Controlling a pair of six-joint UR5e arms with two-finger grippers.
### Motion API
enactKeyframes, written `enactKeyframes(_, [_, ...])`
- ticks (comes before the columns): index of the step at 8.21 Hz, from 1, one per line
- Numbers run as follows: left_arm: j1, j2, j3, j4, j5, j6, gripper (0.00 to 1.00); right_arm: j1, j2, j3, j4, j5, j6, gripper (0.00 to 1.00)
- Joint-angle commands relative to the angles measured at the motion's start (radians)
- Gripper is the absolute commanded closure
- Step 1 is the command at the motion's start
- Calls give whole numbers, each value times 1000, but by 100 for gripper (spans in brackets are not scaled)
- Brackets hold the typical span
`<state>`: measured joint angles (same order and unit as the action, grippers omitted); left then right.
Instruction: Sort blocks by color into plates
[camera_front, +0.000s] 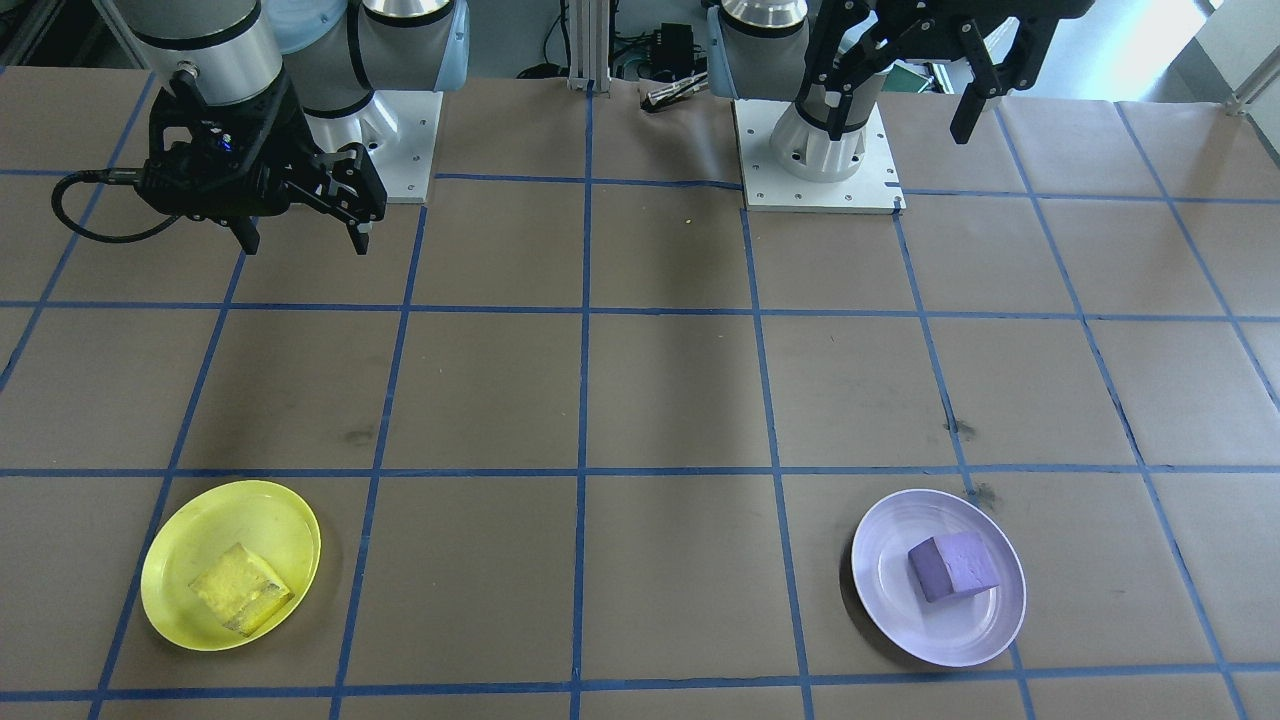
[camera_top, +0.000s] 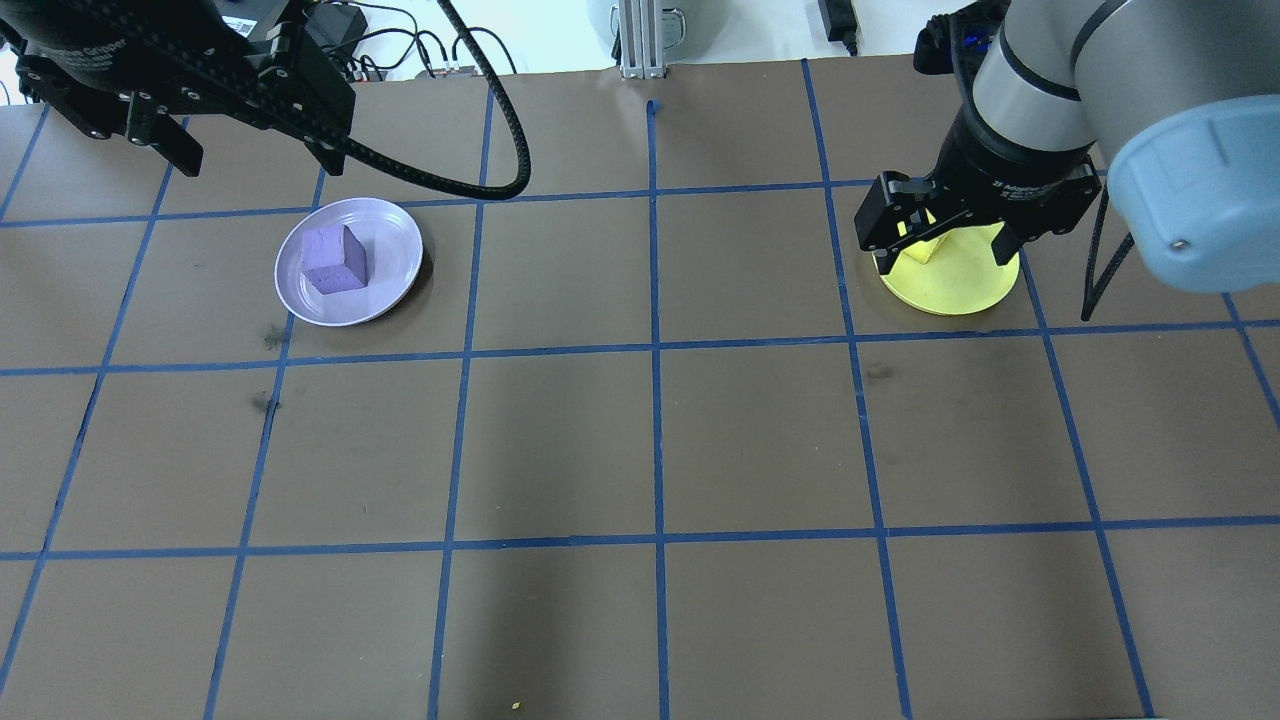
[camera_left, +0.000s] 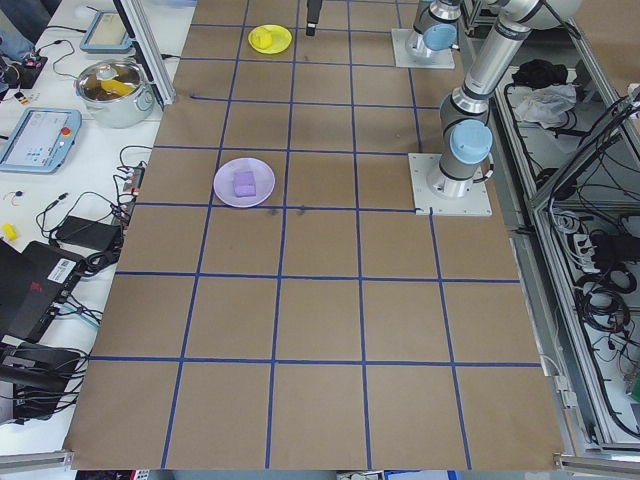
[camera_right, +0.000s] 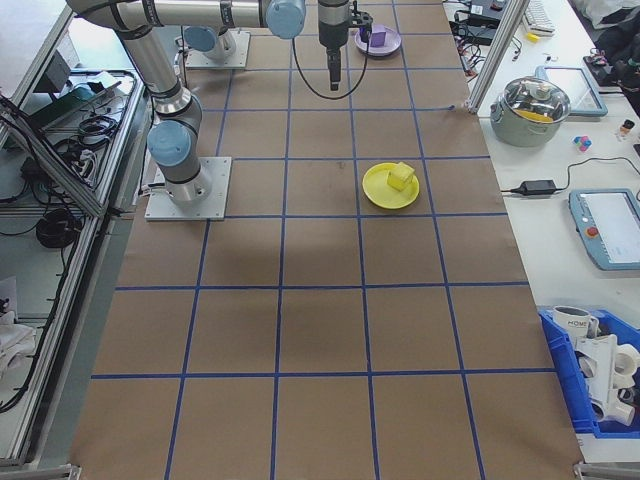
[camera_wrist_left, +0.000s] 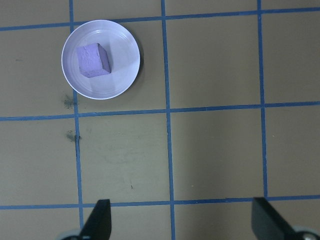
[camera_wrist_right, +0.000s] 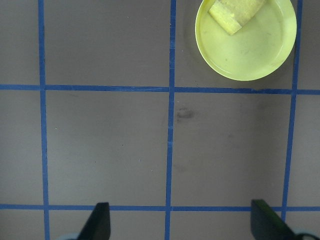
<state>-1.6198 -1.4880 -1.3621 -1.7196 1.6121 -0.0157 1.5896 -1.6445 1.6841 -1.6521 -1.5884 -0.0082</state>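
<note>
Front-facing view: yellow block (camera_front: 241, 588) lies in yellow plate (camera_front: 230, 564), purple block (camera_front: 953, 566) in lavender plate (camera_front: 938, 577). Foam-like, likely light, compressible; grip opposite flat faces.

Wrist views: left tool (camera_wrist_left: 182, 225) and right tool (camera_wrist_right: 180, 224) both spread, empty.

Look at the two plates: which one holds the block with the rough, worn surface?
The yellow plate; its yellow block looks pitted, while the lavender plate's purple block looks smooth.

Overhead and front views face each other across the table (camera_top: 640, 450); side views look along its ends; wrist cameras look straight down, closer.
</note>
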Motion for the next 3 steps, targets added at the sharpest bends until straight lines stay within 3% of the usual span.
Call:
enactKeyframes(1, [0,0,0,0,0,0,0,0,-1,3,-6,-2,-4,0])
enactKeyframes(3, [8,0,1,-2,-3,0,0,0,-1,5,-6,-1,-3,0])
